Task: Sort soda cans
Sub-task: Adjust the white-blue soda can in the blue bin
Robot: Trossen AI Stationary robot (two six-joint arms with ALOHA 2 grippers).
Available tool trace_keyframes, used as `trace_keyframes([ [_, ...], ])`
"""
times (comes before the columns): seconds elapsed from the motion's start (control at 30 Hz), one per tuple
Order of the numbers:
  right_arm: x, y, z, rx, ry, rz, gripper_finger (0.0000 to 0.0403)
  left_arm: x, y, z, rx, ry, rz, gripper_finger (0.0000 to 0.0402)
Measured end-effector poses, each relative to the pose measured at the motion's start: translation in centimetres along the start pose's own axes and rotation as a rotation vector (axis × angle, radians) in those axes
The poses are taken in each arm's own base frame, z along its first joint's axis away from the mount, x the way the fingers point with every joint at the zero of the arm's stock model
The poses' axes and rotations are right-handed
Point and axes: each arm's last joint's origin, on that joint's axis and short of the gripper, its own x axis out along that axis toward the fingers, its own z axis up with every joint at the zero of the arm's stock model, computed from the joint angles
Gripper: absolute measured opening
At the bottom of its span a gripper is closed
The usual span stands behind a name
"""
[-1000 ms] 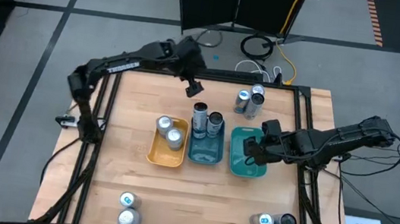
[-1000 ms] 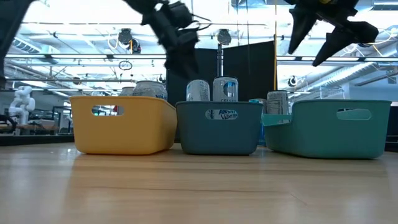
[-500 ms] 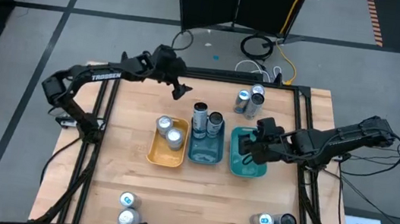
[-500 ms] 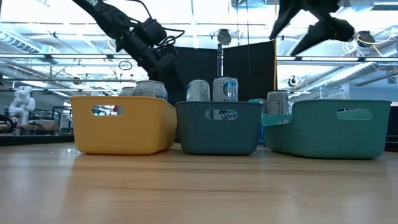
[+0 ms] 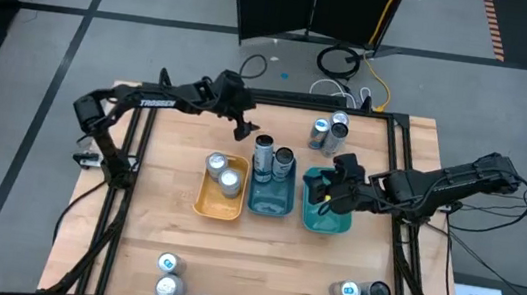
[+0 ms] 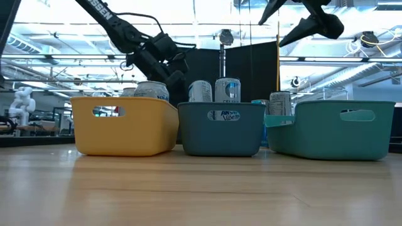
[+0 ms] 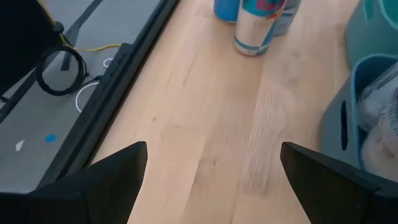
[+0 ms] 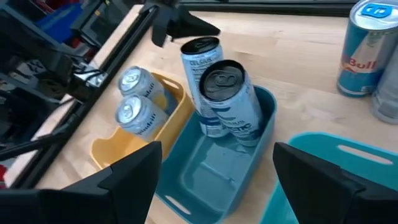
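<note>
From above, I'm seeing two cans standing upright in the blue tray. The left gripper is hanging open nearby. Right wrist view: the right gripper is gaping empty above the green tray.

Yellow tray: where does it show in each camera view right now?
High: yellow tray left of the blue tray, centre.
Low: left of the three trays.
Left wrist: not in view.
Right wrist: lower left, two cans inside.
Shared landmark: the blue tray beside it.
</note>
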Motion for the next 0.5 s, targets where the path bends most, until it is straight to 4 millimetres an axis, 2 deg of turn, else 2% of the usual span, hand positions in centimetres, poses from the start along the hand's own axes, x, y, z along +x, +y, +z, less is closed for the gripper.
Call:
trace_keyframes([
  [0.5,0.0,0.1,0.1,0.007,-0.023,0.006,0.0299,1.6,-1.9,0.4,0.072,-0.034,-0.043,0.0378],
])
